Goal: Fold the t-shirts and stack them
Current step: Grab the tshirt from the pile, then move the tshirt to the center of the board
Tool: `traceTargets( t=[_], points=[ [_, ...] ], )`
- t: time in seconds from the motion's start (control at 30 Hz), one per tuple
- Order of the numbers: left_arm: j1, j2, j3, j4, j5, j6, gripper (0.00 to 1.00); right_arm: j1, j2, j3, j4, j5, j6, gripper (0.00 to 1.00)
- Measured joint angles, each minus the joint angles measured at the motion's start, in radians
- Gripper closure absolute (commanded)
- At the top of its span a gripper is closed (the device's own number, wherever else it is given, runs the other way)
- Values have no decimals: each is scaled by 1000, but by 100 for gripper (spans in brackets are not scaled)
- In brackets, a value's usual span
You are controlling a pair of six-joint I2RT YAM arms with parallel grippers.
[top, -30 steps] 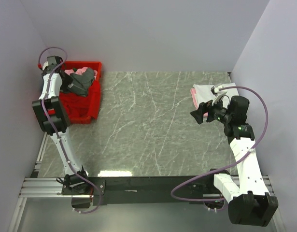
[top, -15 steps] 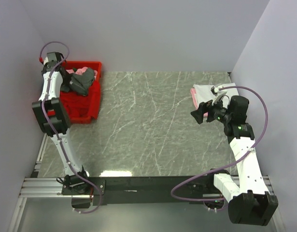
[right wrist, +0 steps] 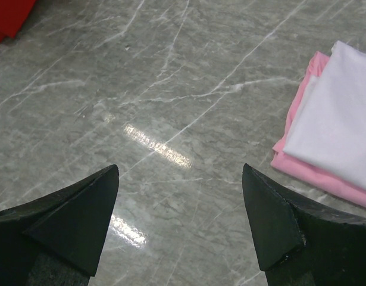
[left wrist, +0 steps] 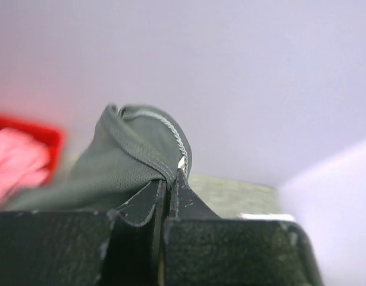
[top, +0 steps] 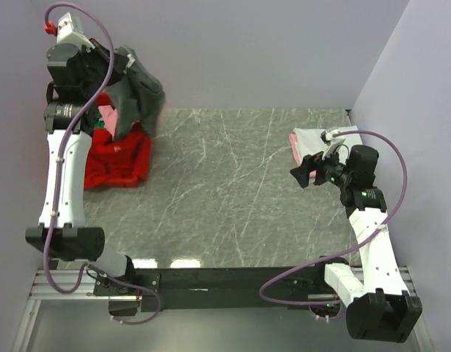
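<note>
Left gripper (left wrist: 171,179): we have it clamped on a hem of the dark grey t-shirt (top: 139,92), high above the red bin (top: 122,167).
Dark grey t-shirt: hangs from our grip over the bin's far edge, its lower end reaching down into the bin.
Pink t-shirt (top: 105,117): in the bin, against the hanging grey cloth.
Right gripper (right wrist: 180,173): jaws wide apart and empty, well apart from the bin, near the folded stack (right wrist: 340,113).
Risk: we judge our pinch thin; the shirt's weight could pull it free, or trailing cloth could drag the pink shirt out of the bin.
</note>
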Motion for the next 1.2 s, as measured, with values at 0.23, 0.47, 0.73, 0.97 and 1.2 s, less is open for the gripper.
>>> traceTargets(
  t=[0.23,0.47,0.73,0.97,1.2],
  points=[
    [-144,-133,-55,123,165,-5,100,-6,0,0,0,9,-6,10],
    [-249,-219,-158,196,313,-21,100,-16,0,0,0,19,-11,10],
    [-337,-319,-338,276,456,-53,100,-30,0,0,1,31,-14,10],
    [-446,-338,-502,283,510,-8,87,-44,5,0,1,34,-14,10],
    [-509,-342,-687,153,305,188,34,-51,12,0,0,32,-18,10]
  ],
)
